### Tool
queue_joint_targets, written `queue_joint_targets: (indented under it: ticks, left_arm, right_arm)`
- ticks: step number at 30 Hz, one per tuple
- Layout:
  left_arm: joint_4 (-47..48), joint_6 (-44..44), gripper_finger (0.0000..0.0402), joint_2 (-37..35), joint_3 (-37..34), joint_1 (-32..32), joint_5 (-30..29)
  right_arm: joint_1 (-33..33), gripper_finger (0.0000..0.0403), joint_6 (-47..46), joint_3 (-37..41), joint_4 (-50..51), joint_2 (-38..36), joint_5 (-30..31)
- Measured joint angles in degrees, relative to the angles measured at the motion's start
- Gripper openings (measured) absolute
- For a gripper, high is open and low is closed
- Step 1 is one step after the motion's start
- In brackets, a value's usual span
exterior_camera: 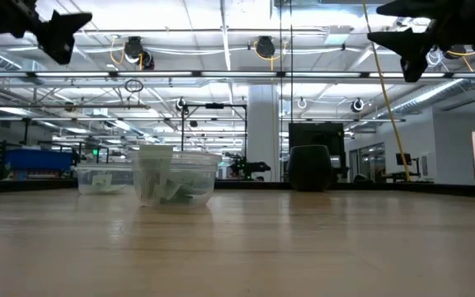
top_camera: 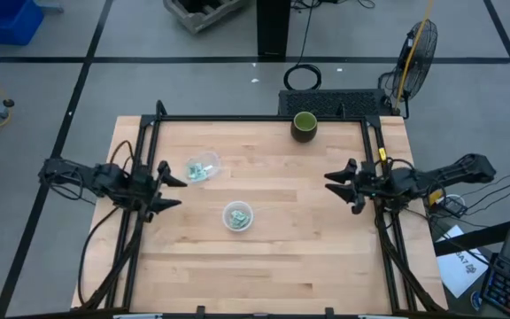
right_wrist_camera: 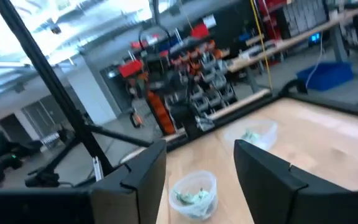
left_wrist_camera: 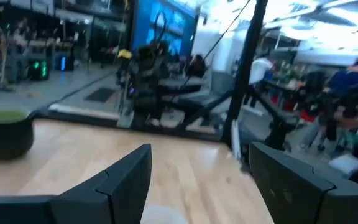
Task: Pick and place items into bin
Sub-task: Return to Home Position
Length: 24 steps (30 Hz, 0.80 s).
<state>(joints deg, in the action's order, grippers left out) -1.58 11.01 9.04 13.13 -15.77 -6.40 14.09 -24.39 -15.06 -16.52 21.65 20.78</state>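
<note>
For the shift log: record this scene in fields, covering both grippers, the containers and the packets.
left gripper: fingers open, empty, raised above the table's left side
right gripper: fingers open, empty, raised above the table's right side
clear plastic tubs: two, this one near the table's middle, the other closer to the left gripper, not touching
light green flat packets: inside both tubs
dark green round cup: at the far edge, apart from the tubs

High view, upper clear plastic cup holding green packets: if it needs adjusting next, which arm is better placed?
Left, probably. The left gripper, open, sits just beside that clear plastic cup; the right gripper, also open, waits far across the wooden table.
</note>
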Motion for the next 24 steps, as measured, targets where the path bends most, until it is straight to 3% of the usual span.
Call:
queue_joint_targets:
  ticks: [8,15,18,21,24]
  left_arm:
    - [6.19,-1.12,0.0276,-8.78,-0.03,0.12,-7.03]
    - [8.77,-5.32,0.0276,-8.78,0.23,0.39,-10.24]
    - [7.19,-7.19,0.0276,-8.74,-0.14,0.75,-13.38]
    - [7.80,-6.43,0.0276,-8.64,-0.93,1.26,-18.30]
    - [7.69,-6.38,0.0276,-8.65,-1.04,1.23,-19.44]
  right_arm:
    - [0.00,0.0181,11.29,5.35,0.88,-8.80,-1.30]
    - [0.03,0.0182,5.96,14.05,2.69,-14.31,-1.37]
    - [0.00,0.0182,4.03,13.91,12.03,-14.80,-1.29]
    - [0.02,0.0183,4.06,13.93,11.63,-14.68,-1.85]
    - [0.06,0.0182,4.08,13.99,11.68,-14.12,-3.17]
